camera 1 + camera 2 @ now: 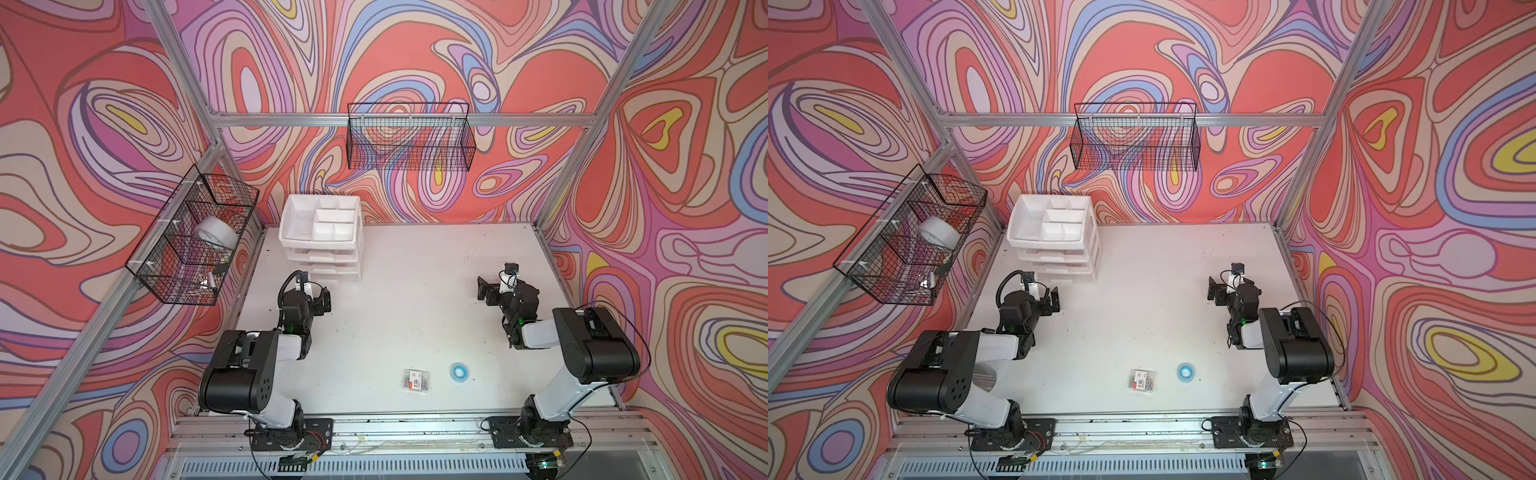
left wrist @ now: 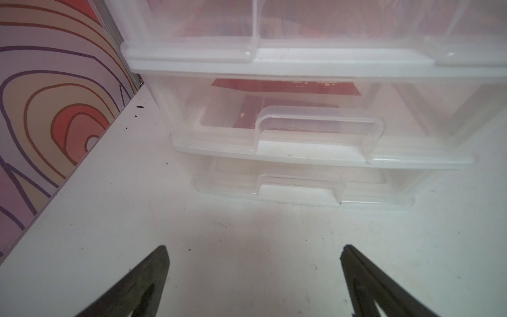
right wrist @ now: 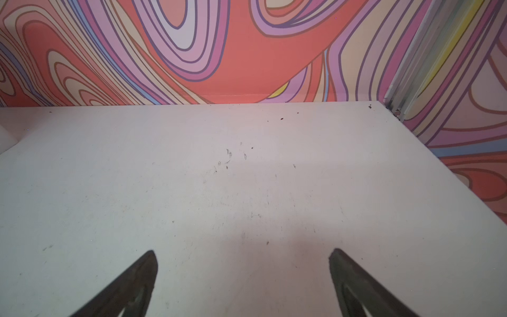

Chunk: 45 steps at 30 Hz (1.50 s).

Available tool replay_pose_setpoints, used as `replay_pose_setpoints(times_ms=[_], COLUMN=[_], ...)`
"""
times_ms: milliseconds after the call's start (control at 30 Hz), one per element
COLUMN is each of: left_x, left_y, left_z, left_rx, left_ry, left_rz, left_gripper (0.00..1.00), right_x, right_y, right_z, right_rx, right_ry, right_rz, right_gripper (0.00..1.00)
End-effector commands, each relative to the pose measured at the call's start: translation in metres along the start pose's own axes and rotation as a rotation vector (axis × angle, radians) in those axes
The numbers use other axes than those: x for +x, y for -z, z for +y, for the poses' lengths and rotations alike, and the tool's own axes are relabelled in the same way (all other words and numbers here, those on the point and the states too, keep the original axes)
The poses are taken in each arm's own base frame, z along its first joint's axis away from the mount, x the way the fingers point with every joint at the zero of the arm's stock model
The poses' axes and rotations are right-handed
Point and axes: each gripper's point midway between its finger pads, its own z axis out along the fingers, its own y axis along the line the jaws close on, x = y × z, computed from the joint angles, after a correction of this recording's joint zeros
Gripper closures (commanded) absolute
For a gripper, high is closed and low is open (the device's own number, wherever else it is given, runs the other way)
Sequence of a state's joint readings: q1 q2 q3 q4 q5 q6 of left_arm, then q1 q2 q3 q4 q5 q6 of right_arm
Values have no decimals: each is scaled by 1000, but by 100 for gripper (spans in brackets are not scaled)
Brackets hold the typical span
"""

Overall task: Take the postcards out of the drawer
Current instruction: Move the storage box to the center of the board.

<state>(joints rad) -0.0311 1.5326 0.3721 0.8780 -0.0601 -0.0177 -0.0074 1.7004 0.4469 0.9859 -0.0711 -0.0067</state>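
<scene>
Postcards [image 2: 285,87] hazy behind translucent drawer [image 2: 214,145]

red postcards [image 2: 285,87] lie inside the translucent drawer [image 2: 219,148], ahead of the left gripper [image 2: 254,249], jaws spread.

Robot lab cell: aluminium frame [image 1: 399,119], patterned backdrop walls [image 1: 415,50], two table-mounted arms [image 1: 249,374].

2 top views overlook the whole table [image 1: 395,316]; wrist views skim it closely.
</scene>
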Motion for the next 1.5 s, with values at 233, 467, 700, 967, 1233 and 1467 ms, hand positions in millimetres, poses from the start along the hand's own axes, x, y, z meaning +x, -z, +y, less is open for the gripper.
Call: replay_pose_setpoints(times_ms=[233,467,700,967,1233,1467], left_x=[-3,-2,-3,-3,-45,-102], left_y=[-2,-2,-2,-1,37,90], left_z=[2,2,2,3,25,32], left_rx=[-5,-6,-6,-12,-127,-130], left_ry=[-9,-9,-10,-7,56,268], left_rz=[-8,-7,-8,-11,-85,-142], left_gripper=[0,0,0,0,0,0], right_x=[3,3,2,2,-21,-79], right_y=[-2,-2,-2,-1,-4,5], right_z=[-1,-1,-1,-1,-2,27], right_rx=[-2,-3,-3,1,5,-97], right_ry=[-6,-6,-5,-4,0,-60], right_rz=[9,11,9,6,67,110], right_gripper=[2,2,2,2,2,2])
